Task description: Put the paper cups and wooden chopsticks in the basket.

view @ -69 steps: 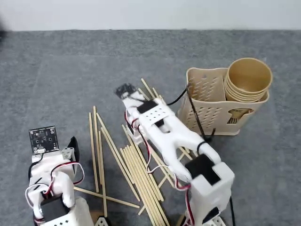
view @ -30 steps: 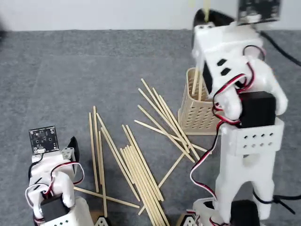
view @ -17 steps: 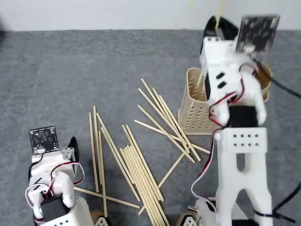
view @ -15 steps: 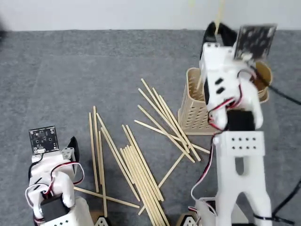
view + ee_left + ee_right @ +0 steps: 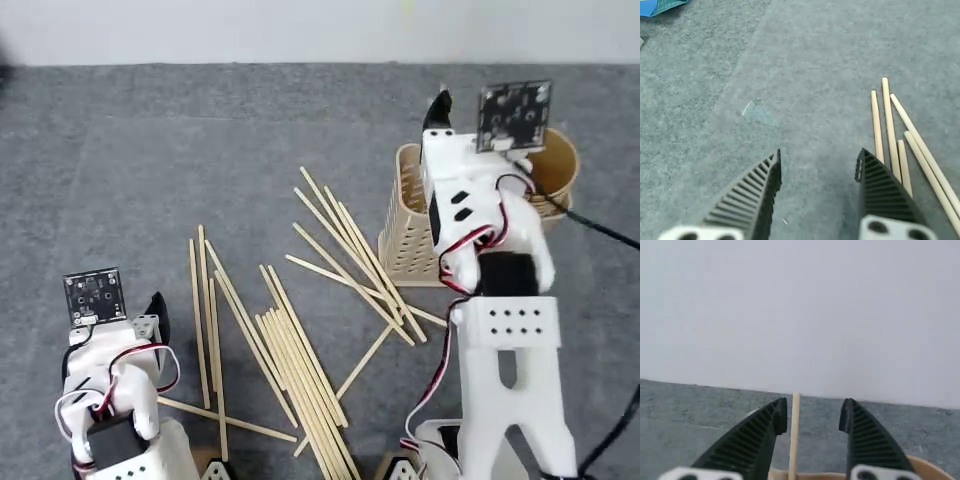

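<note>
Several wooden chopsticks [image 5: 300, 340] lie scattered on the grey mat left of the tan slotted basket [image 5: 410, 235]. A stack of paper cups [image 5: 556, 166] stands in the basket's right compartment. My right gripper [image 5: 437, 108] hangs over the basket's left compartment. In the right wrist view this gripper [image 5: 815, 407] is open, and one upright chopstick [image 5: 795, 435] stands between the jaws, close to one finger. My left gripper [image 5: 157, 312] rests low at the front left. It is open [image 5: 819, 160] over bare mat, with the ends of some chopsticks [image 5: 887, 130] beside it.
A white wall runs behind the mat's far edge. The right arm's tall white body [image 5: 505, 340] stands in front of the basket. A blue scrap [image 5: 652, 6] lies far off in the left wrist view.
The right arm rose from the chopstick pile and swung over the basket. The chopsticks that stuck up above its gripper have dropped down, and the gripper has lowered a little. The left arm kept still.
</note>
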Available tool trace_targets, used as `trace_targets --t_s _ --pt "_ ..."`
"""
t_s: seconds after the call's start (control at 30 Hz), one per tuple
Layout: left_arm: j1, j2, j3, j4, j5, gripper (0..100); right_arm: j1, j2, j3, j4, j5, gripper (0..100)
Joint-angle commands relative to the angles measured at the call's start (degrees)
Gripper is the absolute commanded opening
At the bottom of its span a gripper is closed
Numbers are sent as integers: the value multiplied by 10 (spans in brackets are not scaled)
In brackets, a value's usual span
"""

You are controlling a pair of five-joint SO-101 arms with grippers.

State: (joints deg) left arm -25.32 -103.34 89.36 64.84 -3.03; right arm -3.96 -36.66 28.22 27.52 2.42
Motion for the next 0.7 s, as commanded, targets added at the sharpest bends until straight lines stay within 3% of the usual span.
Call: trace_targets --t_s 0.0,0.2,0.4,0.67 --pt "0 -9 -6 -13 1 229 -16 -25 -98 81 -20 148" --pt "0 -9 -6 -13 1 230 -104 -27 -159 246 -18 67" --pt "0 -9 -6 -12 1 230 -200 -20 -145 388 -19 61" --pt "0 -9 -6 -11 1 230 -318 11 -16 422 -25 63"
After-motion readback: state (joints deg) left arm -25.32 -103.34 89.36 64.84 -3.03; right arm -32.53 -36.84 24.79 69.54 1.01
